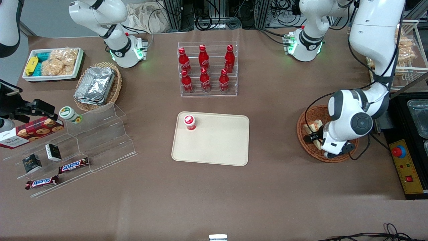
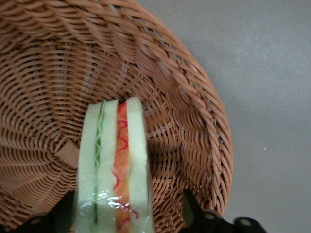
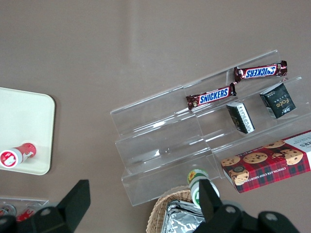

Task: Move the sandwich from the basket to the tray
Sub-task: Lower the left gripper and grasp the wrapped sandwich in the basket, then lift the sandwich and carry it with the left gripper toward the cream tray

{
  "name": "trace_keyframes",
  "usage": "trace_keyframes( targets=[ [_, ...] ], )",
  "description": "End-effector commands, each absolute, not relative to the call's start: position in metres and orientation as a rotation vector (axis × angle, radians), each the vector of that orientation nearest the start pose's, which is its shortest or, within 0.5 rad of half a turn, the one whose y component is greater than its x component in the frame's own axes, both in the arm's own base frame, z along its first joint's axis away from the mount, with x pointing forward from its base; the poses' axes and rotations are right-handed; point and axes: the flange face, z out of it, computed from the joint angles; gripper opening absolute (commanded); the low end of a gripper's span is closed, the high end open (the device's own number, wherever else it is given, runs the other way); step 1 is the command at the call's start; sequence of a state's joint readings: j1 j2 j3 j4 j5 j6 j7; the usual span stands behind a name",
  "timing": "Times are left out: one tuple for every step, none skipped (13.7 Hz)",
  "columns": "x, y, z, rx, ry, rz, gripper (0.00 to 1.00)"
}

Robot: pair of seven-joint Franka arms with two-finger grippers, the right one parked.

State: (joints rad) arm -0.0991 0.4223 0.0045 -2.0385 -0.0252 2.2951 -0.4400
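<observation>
The sandwich (image 2: 114, 165), a clear-wrapped wedge of white bread with green and orange-red layers, stands on edge in the reddish-brown wicker basket (image 2: 194, 102). My gripper (image 2: 127, 213) is down in the basket, open, with one black finger on each side of the sandwich; one finger (image 2: 192, 208) stands clear of the bread. In the front view the gripper (image 1: 314, 137) sits low over the basket (image 1: 302, 140) at the working arm's end of the table, with the sandwich (image 1: 314, 127) showing beside the wrist. The cream tray (image 1: 217, 147) lies at mid-table.
A small red-capped bottle (image 1: 189, 122) stands on the tray's corner. A clear rack of red cola bottles (image 1: 207, 70) is farther from the front camera than the tray. A yellow control box with a red button (image 1: 401, 154) lies beside the basket.
</observation>
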Motion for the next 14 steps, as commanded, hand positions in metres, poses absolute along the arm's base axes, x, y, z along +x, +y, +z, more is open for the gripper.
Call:
trace_keyframes(
  targets=[
    [0.577,-0.056,0.228,-3.049,-0.578,0.232,0.62],
    [0.577,-0.055,0.229,-3.046,-0.569,0.232,0.46],
    [0.577,-0.055,0.23,-3.047,-0.569,0.23,0.35],
    [0.578,-0.056,0.236,-3.049,-0.567,0.224,0.32],
    [0.578,-0.055,0.246,-3.048,-0.563,0.222,0.28],
    [0.579,-0.055,0.261,-3.049,-0.557,0.217,0.27],
    [0.58,-0.054,0.282,-3.049,-0.551,0.197,0.27],
    [0.583,-0.054,0.309,-3.051,-0.537,0.161,0.27],
    [0.585,-0.054,0.339,-3.054,-0.539,0.14,0.27],
    [0.587,-0.055,0.37,-3.062,-0.539,0.106,0.27],
    [0.588,-0.056,0.397,-3.067,-0.542,0.086,0.27],
    [0.588,-0.057,0.428,-3.071,-0.541,0.068,0.28],
    [0.588,-0.059,0.457,-3.073,-0.538,0.063,0.28],
    [0.586,-0.068,0.487,-3.079,-0.513,0.063,0.28]
  ],
)
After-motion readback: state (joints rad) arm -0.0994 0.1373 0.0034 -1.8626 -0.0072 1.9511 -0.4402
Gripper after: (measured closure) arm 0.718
